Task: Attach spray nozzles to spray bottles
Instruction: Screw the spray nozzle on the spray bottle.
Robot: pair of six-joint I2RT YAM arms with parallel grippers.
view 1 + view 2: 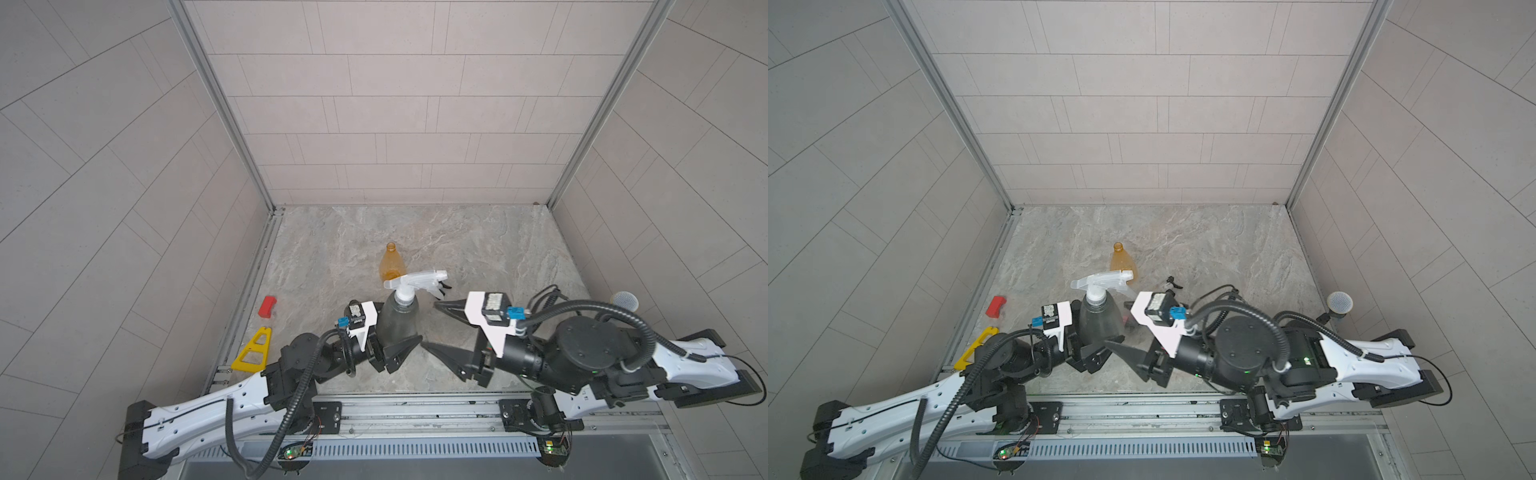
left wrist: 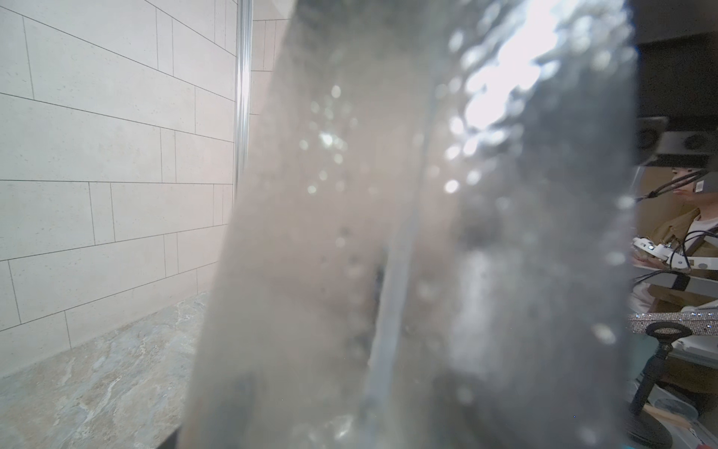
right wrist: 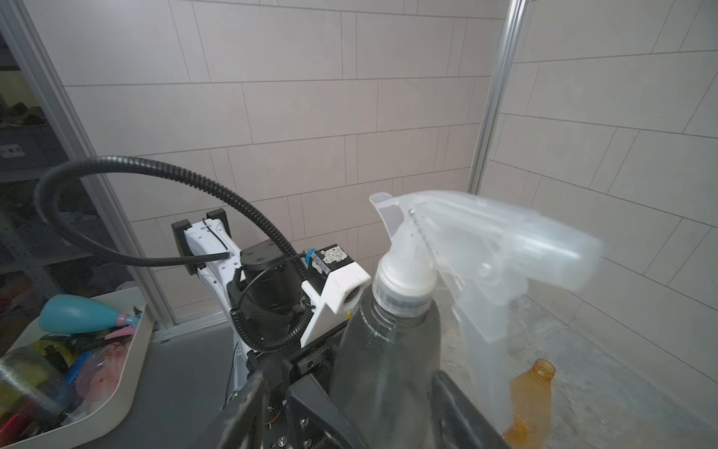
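Grey translucent plastic fills the left wrist view. It is the grey bottle (image 1: 399, 326), which stands upright near the middle of the tabletop (image 1: 498, 249). The left pincer (image 1: 395, 332) clamps it at the lower body. On its neck sits the white nozzle (image 1: 415, 279), with the collar down over the thread and the head stretched toward 3 o'clock in both top views. The right pincer (image 1: 428, 325) is at 3 o'clock of this bottle. Its jaws are spread wide with nothing between them, and the tips are just beside the bottle's base.

At 12 o'clock of the grey one stands the orange bottle (image 1: 390, 262), its neck bare. The black-and-white nozzle (image 1: 1172, 284) lies on the tabletop at about 2 o'clock of the grey bottle, close to the right arm's wrist.

I judge that the first pairing is at its end, though I cannot tell if the collar is screwed tight. If it is loose, the next move calls for another turn of the collar while the left pincer holds firm. Otherwise the left pincer should let the bottle stand free, and the right one should go for the black-and-white nozzle, taking it by the head so the thin tube can enter the orange neck.
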